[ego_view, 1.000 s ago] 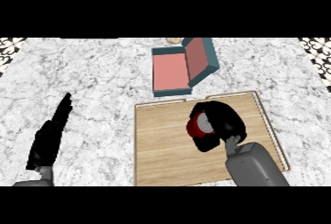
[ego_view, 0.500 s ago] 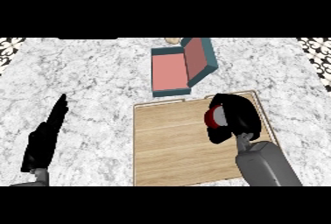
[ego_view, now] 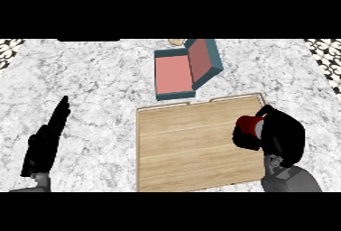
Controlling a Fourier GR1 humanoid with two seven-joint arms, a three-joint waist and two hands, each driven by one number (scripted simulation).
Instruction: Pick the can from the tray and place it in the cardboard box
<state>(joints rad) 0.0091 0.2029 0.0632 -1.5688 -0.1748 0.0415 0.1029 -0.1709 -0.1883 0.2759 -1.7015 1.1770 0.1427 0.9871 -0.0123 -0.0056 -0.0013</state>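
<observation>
In the head view, the right hand (ego_view: 283, 135) was curled round the can (ego_view: 251, 125). The fingers and thumb wrapped the can's dark body, and only its red end showed on the hand's left. Hand and can were over the right edge of the wooden tray (ego_view: 186, 149). Whether the can had cleared the wood could not be told. The cardboard box (ego_view: 174, 74), teal outside and pink inside, lay ahead of that hand and to its left, well apart, just beyond the tray's far rim.

The box's raised flap stood on the side nearer the hand, so a low, straight carry could knock the can or the fingers against it and shove the box away. Much of the can stuck out of the hold, so a quick swing might let it tip or slide out.

The left hand (ego_view: 45, 142) rested far off to the left, fingers straight, holding nothing. The tabletop (ego_view: 93, 81) was pale veined marble. A small tan thing (ego_view: 177, 42) sat behind the box, and patterned tile (ego_view: 328, 50) showed at the far corners.
</observation>
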